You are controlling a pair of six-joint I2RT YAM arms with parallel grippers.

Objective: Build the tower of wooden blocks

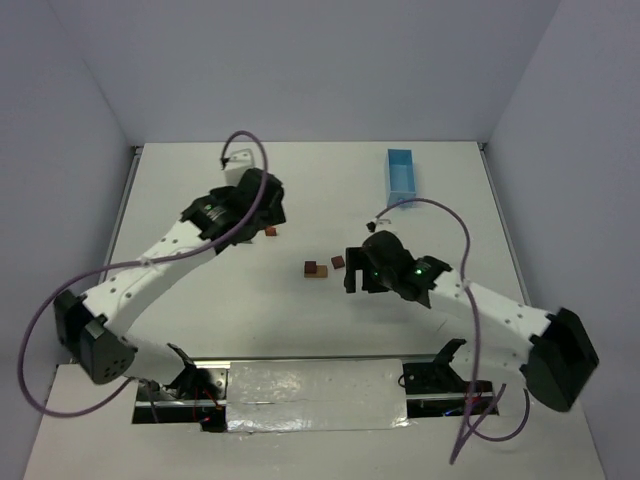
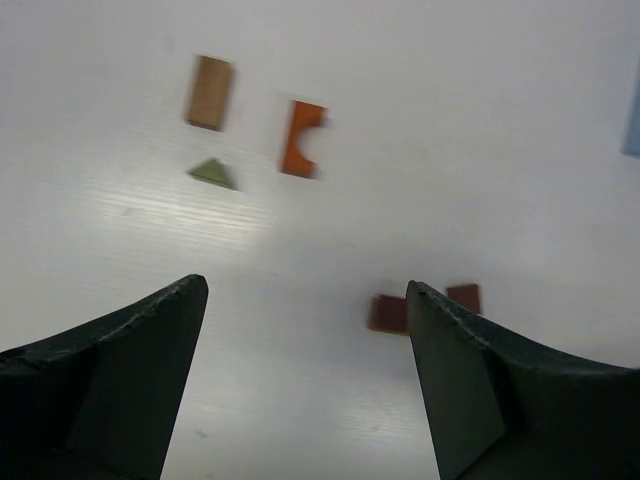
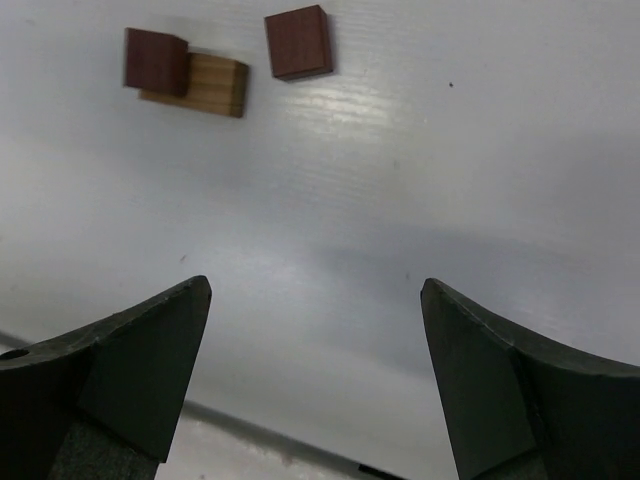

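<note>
Nearest, the left tool (image 2: 305,288) and right tool (image 3: 315,287) hang spread, empty. The tower (image 3: 185,78), two blocks on the worktop (image 1: 300,200), is barely begun. Its red block (image 3: 155,62) sits off-centre, so a passing tool could knock it off.

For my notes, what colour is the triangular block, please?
The triangular block is olive green; left wrist view.

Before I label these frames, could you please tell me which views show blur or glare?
Left wrist: the orange arch, tan block and green triangle are blurred, with glare on the table beneath. Right wrist: the dark red square is sharp. Top view: sharp, evenly lit.
</note>
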